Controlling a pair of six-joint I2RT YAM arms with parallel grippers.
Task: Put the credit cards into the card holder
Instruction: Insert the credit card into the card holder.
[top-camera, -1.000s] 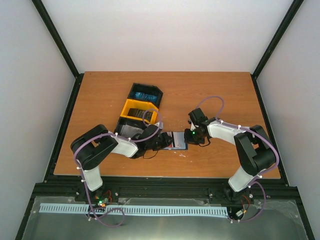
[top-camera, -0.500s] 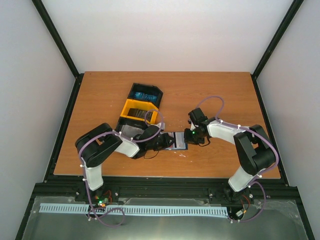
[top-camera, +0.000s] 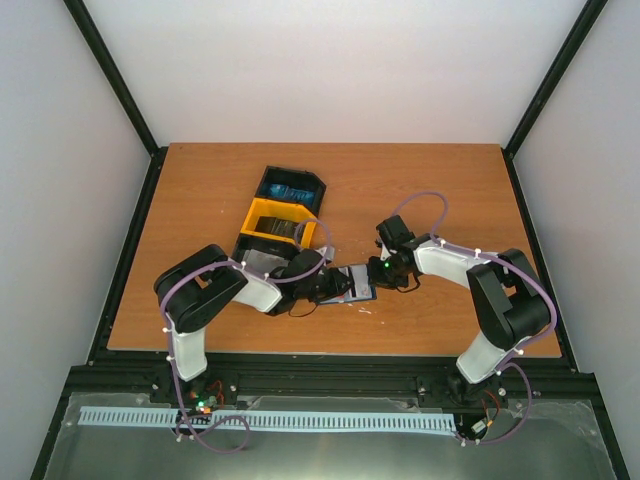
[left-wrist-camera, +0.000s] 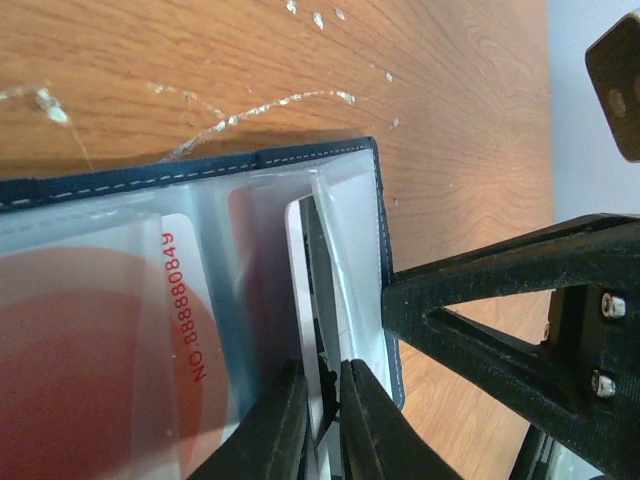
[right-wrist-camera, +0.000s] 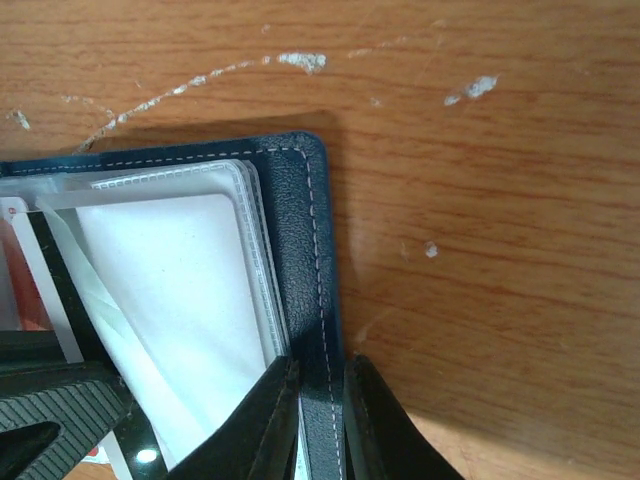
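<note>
Where the overhead camera looks down, we list the dark navy folding card holder (top-camera: 358, 284), open on the wooden table (top-camera: 450, 190) between left gripper (top-camera: 335, 286) and right gripper (top-camera: 379, 272). Left wrist: left gripper is slightly open around a thin white plastic credit card (left-wrist-camera: 298, 260) at a clear pocket. Right wrist: right gripper clamps the holder's cover edge.

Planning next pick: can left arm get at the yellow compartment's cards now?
Probably not yet: left end effector is slightly open around a card at the card holder. Once clear, the yellow compartment sits close by, apparently unobstructed.
</note>
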